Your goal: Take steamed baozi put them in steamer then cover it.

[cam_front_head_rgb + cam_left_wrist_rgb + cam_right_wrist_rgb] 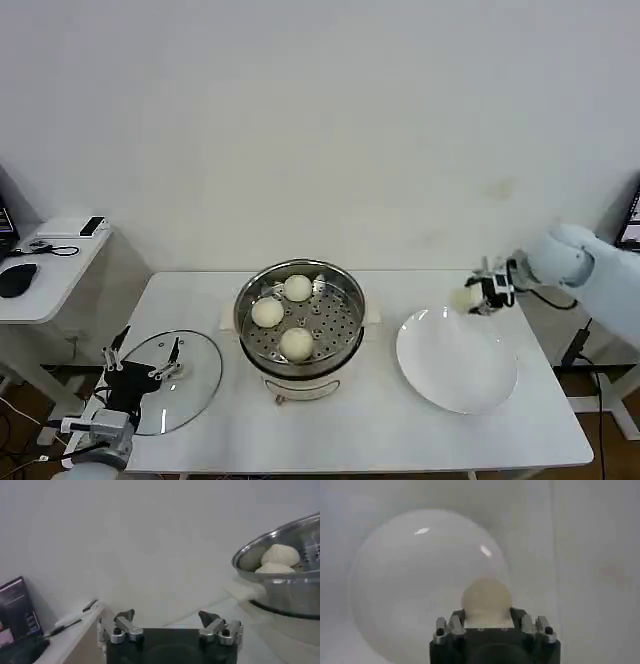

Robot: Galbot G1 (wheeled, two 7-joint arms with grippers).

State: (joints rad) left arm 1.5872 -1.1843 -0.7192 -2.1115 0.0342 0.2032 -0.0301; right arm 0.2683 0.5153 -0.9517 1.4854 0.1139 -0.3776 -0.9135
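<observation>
The steamer (300, 320) is sitting mid-table, uncovered, and serves as the reference for everything here. Three baozi are lying on its perforated tray: one (297, 288) toward the wall side, one (267, 313) toward the robot's left, and one (296, 343) nearest the robot. In the left wrist view two of these buns (280, 555) are peeking over the steamer's shiny rim (280, 587).

To the steamer's right, a white plate (456, 360) is lying flat on the table (380, 430), apart from the pot. The right gripper (472, 298) is hovering above the plate's far edge, on the side away from the steamer, and is clamping the fourth baozi (464, 298) between its fingers. In the right wrist view that bun (486, 600) is sitting pinched at the gripper (487, 617), with the plate (410, 580) lying below it.

To the steamer's left, the cover (175, 375) is resting flat on the table, just beside the pot without touching it. The left gripper (145, 360) is hanging over the cover's outer part with its fingers (122, 625) spread wide, holding nothing; in the left wrist view this gripper (167, 625) is pointing toward the wall, with the steamer off to one side.
</observation>
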